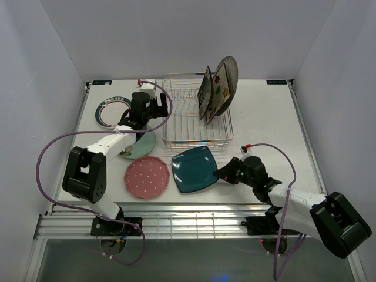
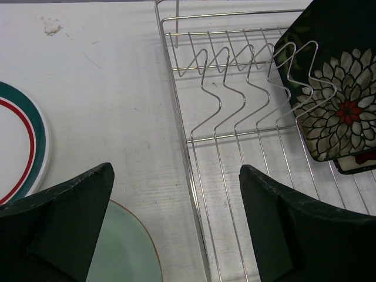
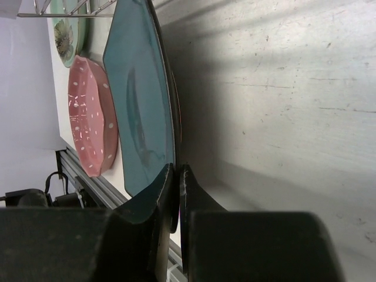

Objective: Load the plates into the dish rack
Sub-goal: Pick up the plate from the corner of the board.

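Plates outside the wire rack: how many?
4: white teal-rimmed round plate far left, mint round plate beside it, pink dotted scalloped plate and teal square plate along the near edge.

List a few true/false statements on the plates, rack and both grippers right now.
1. The teal plate stands in the dish rack. False: it lies on the table, in front of the rack.
2. The right gripper is shut on the teal plate's rim. True.
3. The left gripper is shut. False: it is open and holds nothing.
4. The black floral plate stands in the rack. True.
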